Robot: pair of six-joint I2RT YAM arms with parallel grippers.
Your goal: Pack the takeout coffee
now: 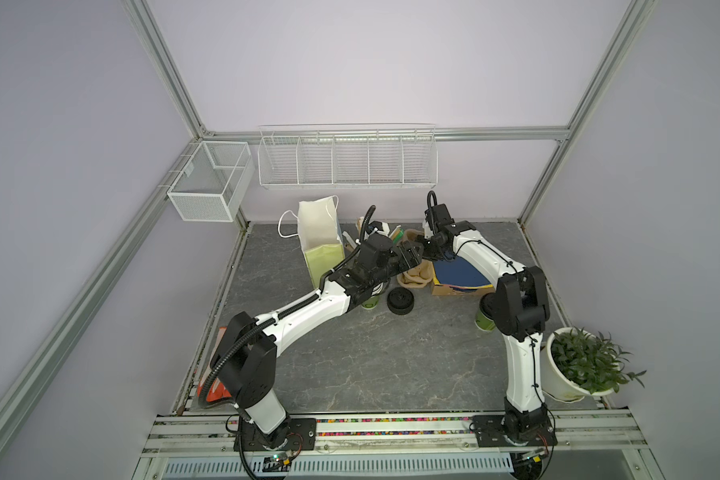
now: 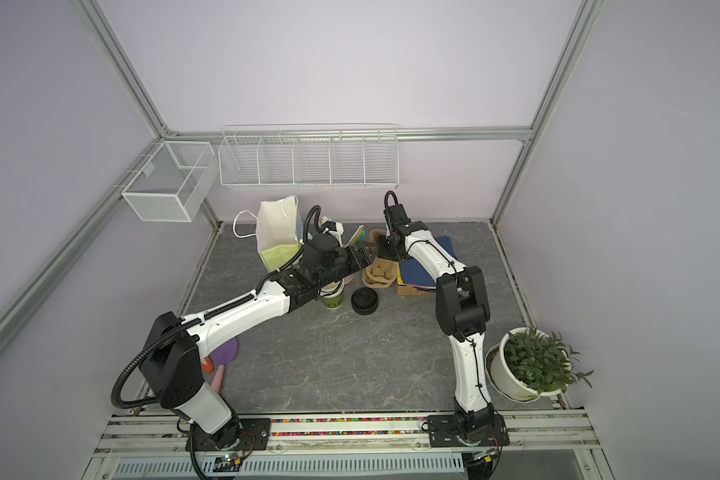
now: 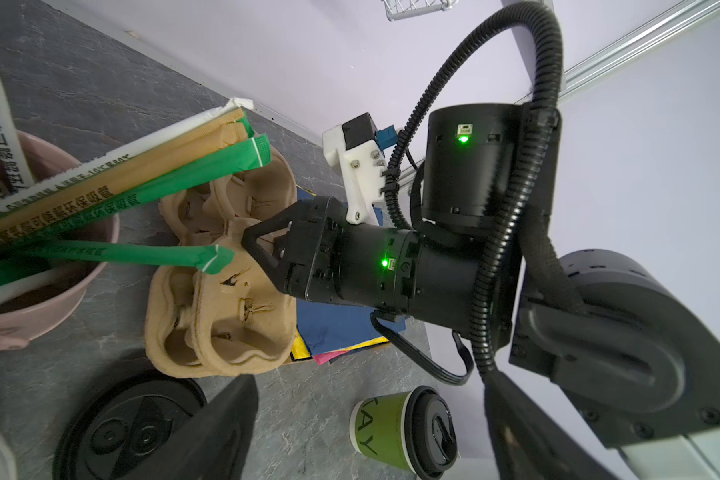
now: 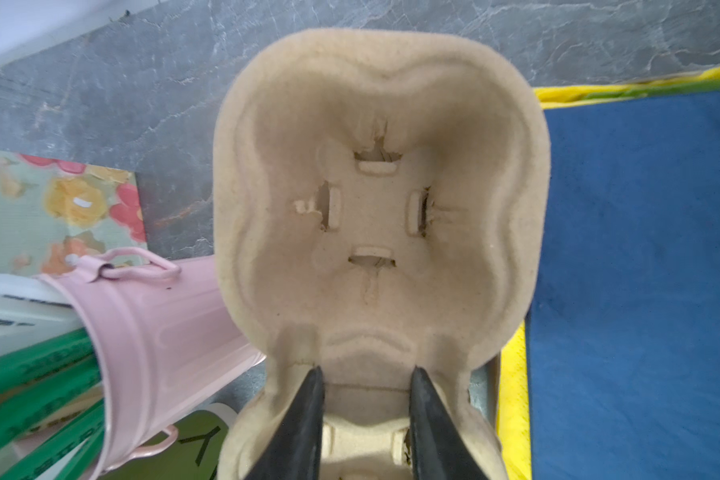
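Note:
The takeout coffee, a green cup with a black lid, stands on the table near the right arm's elbow, partly hidden by it in a top view. My left gripper is open and empty, hovering over the black lids and pulp carriers; the coffee lies well beyond its fingers. My right gripper is shut on the middle ridge of the top pulp cup carrier, which is tilted up off the carrier stack. It shows in both top views.
A white paper bag stands open at the back left. Lidless green cups and a stack of black lids sit under the left arm. A pink straw bucket, a box of blue napkins and a potted plant stand around.

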